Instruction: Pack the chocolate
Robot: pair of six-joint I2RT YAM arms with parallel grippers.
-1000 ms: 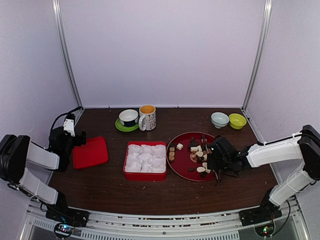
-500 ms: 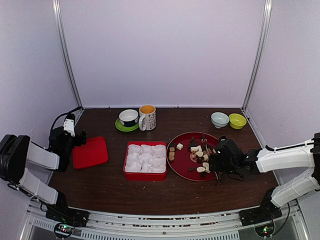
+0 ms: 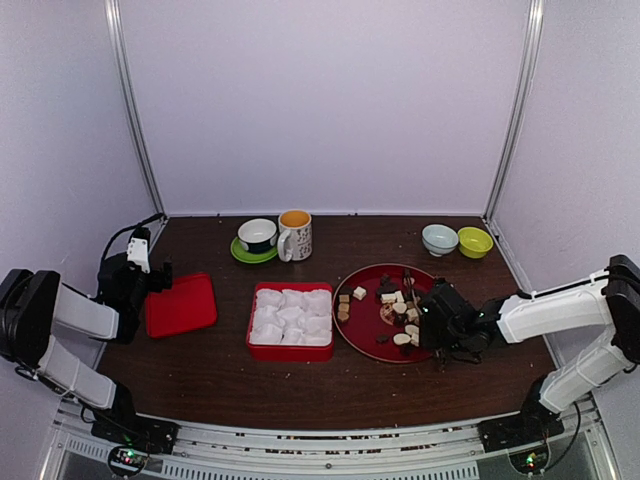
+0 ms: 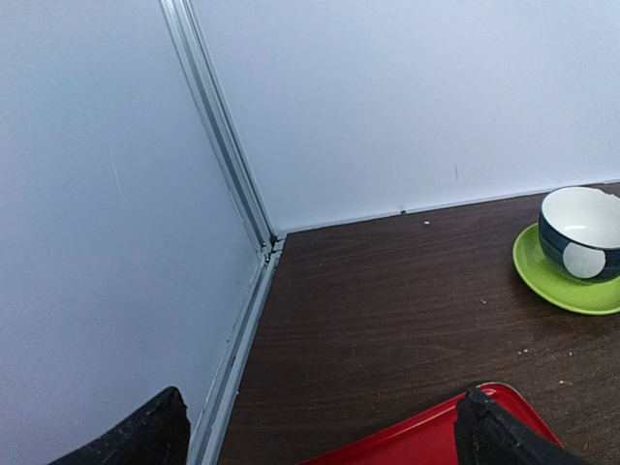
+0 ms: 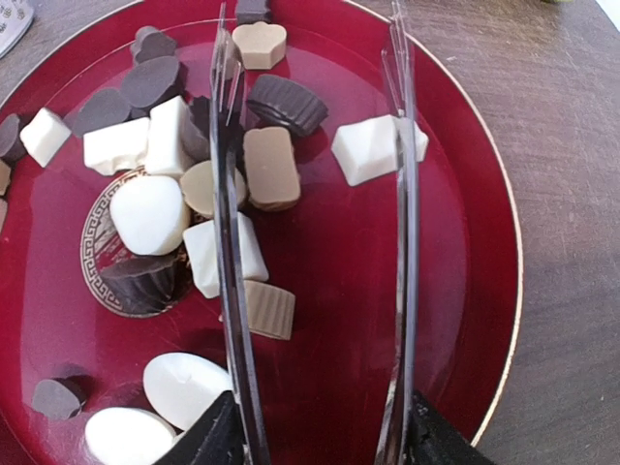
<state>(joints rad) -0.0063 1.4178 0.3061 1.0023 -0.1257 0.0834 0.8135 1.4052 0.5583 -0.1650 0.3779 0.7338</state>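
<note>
Right gripper is low over the near-right part of the red plate. Its fingers press on the outside of both arms of the tongs, so we call that a grip on the tongs. The tong arms are apart, running away from the wrist across the plate, and nothing is squeezed between them. We can't tell if the tips touch the plate.

All the chocolate we can see is on that plate, a loose mix of dark, tan and white pieces.
- Most of it is bunched on the left arm's side.
- A tan piece and a dark fluted round lie just inside the left arm, near its tip.
- A white cube sits against the right arm.
- A tan block is just beside the left arm, further back.
- Two white ovals lie close to the gripper's left finger.

From above, the plate is just right of the red box, which is filled with white paper cups, mid-table.

Left gripper is off at the left edge, fingers spread wide, holding nothing. It sits above the back corner of a flat red tray.

Along the back:
- A cup stands on a green saucer.
- A mug is right beside it.
- A pale bowl and a yellow-green bowl sit side by side at back right.
</note>
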